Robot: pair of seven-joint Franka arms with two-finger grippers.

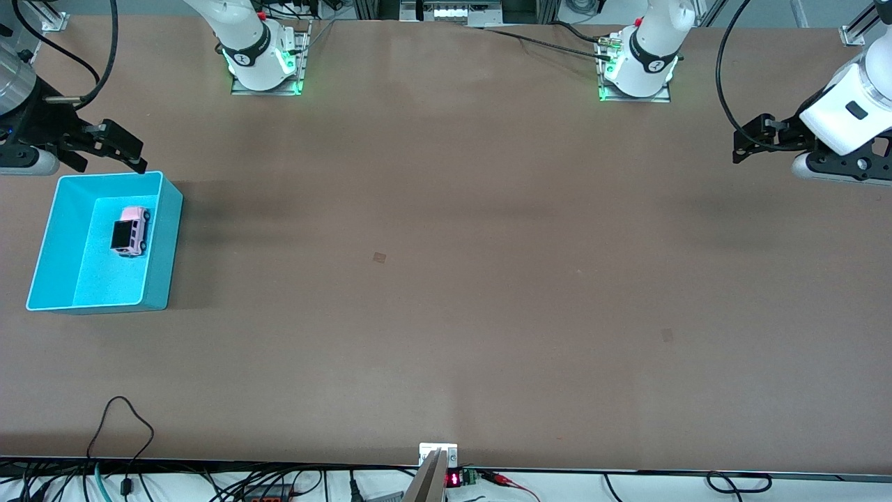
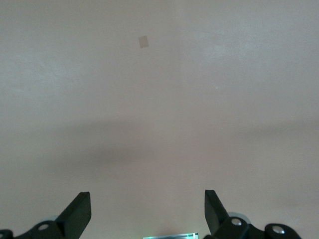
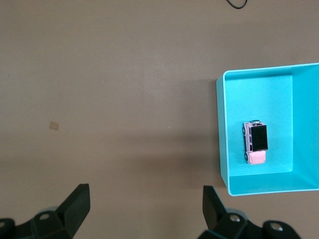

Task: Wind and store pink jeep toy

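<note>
The pink jeep toy point(image 1: 130, 231) point(image 3: 255, 142) lies on the floor of the cyan bin point(image 1: 162, 244) point(image 3: 222, 129), on its wheels with the black roof up. It sits in the part of the bin farther from the front camera. The bin stands at the right arm's end of the table. My right gripper point(image 1: 111, 159) point(image 3: 145, 189) hangs open and empty over the table just off the bin's rim on the robots' side. At the left arm's end of the table, my left gripper point(image 1: 749, 143) point(image 2: 147, 195) hangs open and empty over bare tabletop.
Two small tape marks point(image 1: 379, 257) point(image 1: 667, 335) lie flat on the brown table. A thin black cable point(image 1: 122, 418) loops onto the table's near edge toward the right arm's end. The arm bases point(image 1: 265, 66) point(image 1: 637, 70) stand along the robots' edge.
</note>
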